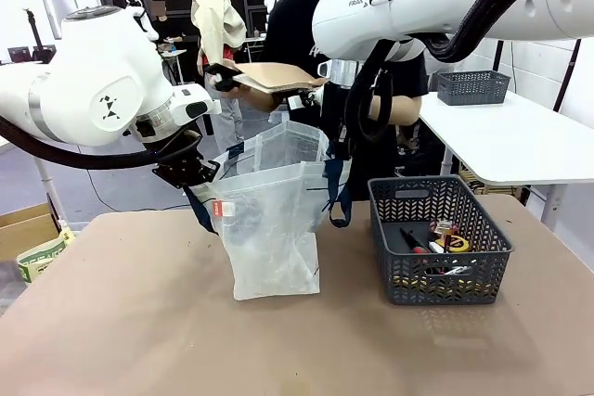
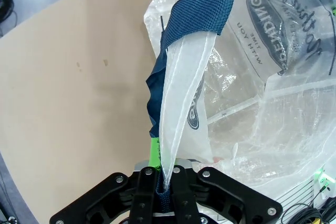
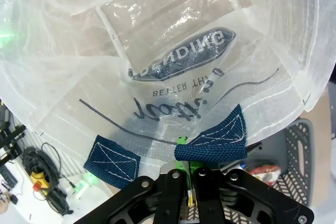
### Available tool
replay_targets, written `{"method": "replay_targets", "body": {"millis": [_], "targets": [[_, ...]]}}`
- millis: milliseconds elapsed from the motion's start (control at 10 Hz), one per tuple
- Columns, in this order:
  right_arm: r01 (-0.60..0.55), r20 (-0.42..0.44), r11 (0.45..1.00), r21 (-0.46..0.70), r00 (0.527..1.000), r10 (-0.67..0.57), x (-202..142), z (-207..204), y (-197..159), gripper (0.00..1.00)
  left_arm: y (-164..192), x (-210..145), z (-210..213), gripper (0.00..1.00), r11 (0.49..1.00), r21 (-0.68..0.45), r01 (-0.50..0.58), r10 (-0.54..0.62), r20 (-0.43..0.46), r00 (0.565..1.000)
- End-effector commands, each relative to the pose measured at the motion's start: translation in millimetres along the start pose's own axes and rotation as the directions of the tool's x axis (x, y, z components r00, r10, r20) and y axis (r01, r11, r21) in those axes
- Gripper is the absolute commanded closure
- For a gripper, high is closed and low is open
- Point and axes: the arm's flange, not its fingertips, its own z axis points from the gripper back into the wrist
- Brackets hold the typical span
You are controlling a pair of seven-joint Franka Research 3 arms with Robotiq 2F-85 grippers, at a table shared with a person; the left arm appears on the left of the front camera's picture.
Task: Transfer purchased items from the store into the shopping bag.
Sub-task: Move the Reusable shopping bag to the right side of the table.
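- Fingertips of the left gripper [image 1: 197, 176], front view: closed on the near-left top edge of the shopping bag [image 1: 269, 220], which stands upright on the table [image 1: 130, 322] with its mouth facing up.
- Front view: the right arm [image 1: 418, 6] holds the bag's right rim. The store [image 1: 445, 280] sits just beside the bag, on the robot's right, with the purchased items [image 1: 434, 243] lying in its bottom.
- Left wrist view: jaws fully closed, pinching the bag's folded edge and the navy strap [image 2: 197, 3] that runs up from them.
- Right wrist view: the right gripper [image 3: 189, 170] is likewise clamped shut, on the rim at a strap patch [image 3: 212, 141]. The bag interior opens straight ahead, and the basket shows at lower right.
- Assessment: the items lie to the right of the bag mouth, nearer the right arm. Both grippers are occupied holding the mouth apart, so the transfer likely falls to a free hand.
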Motion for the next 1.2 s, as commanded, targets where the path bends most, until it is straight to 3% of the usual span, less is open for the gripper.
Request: {"method": "replay_targets", "body": {"millis": [0,1100], "targets": [[0.003,-0.001,1.0,0.001,1.0,-0.003,-0.7,-0.5,-0.3,1.0,0.2,-0.1,0.6,1.0,1.0,0.006,0.005,-0.005,0.002,1.0],[0.003,-0.001,1.0,0.001,1.0,-0.003,-0.7,-0.5,-0.3,1.0,0.2,-0.1,0.6,1.0,1.0,0.006,0.005,-0.005,0.002,1.0]]}}
